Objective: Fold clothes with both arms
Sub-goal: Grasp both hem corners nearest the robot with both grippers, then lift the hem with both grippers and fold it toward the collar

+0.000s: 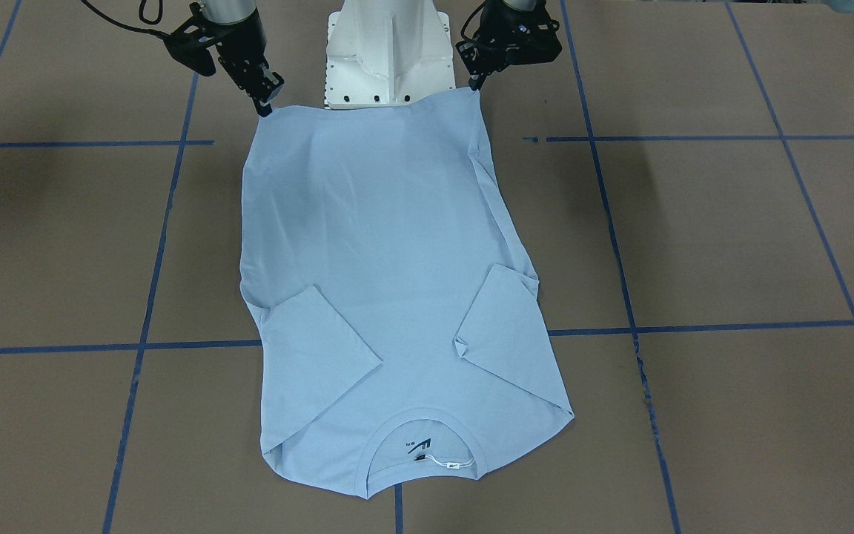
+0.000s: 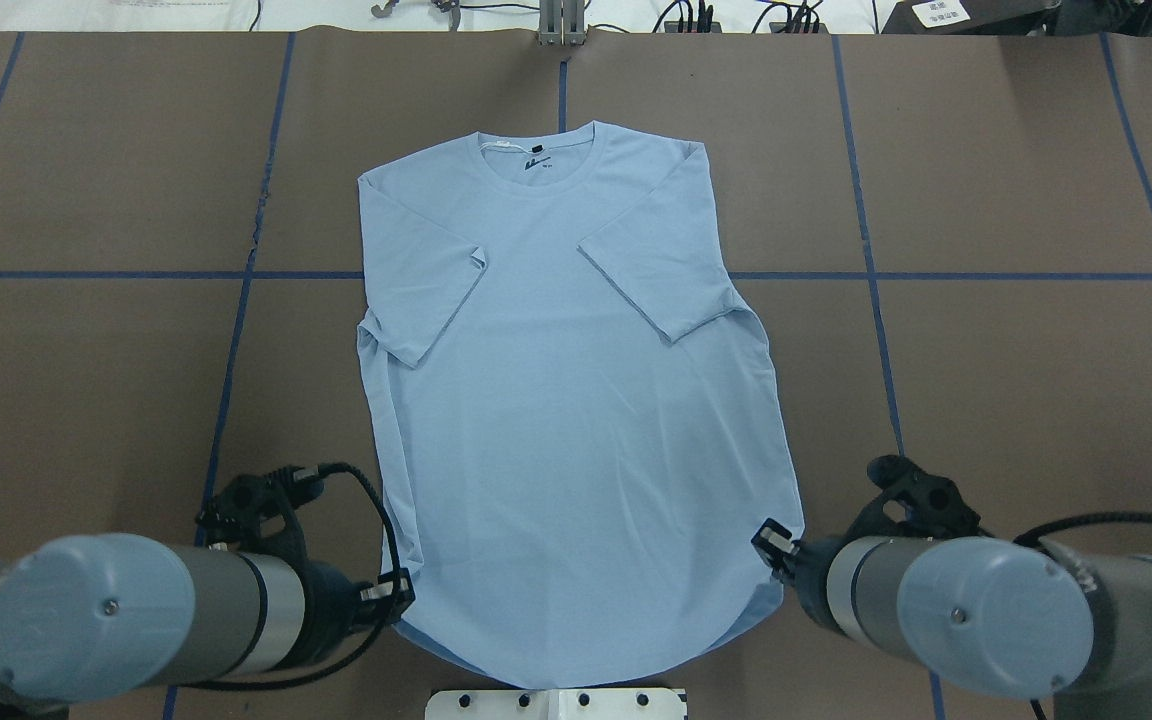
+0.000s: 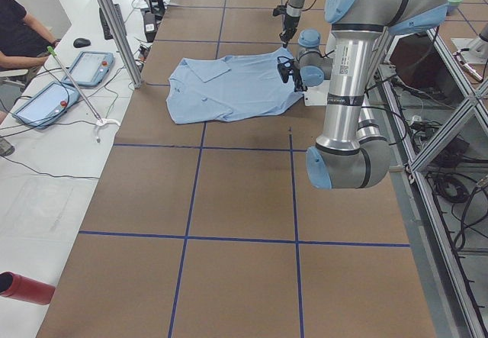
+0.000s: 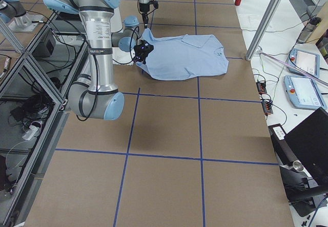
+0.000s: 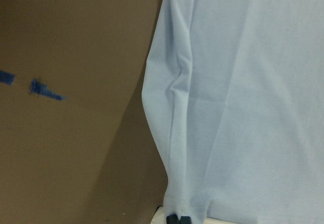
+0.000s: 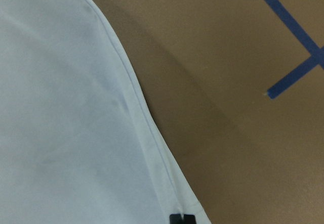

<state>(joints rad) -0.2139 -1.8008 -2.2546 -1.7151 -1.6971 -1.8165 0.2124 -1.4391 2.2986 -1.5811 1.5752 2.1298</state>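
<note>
i see the t-shirt point(image 2: 576, 400) on the table point(image 2: 1036, 380) with its hem end lifted, sleeves tucked in, left fingers point(image 1: 478, 78) and right fingers point(image 1: 262, 100) each pinching a near hem corner, so the bottom fold looks next: lift evenly toward the collar.

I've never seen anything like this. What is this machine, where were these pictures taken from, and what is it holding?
It is a robot with two grey tubular metal arms, each ending in a black two-finger hand. Four cameras watch from the front, overhead and both table ends; two sit on the wrists, hence the close-ups of cloth. On the brown table with blue tape lines lies a light blue short-sleeved T-shirt, sleeves folded inward, collar away from the robot. The left hand and right hand each appear to pinch a hem corner.
</note>
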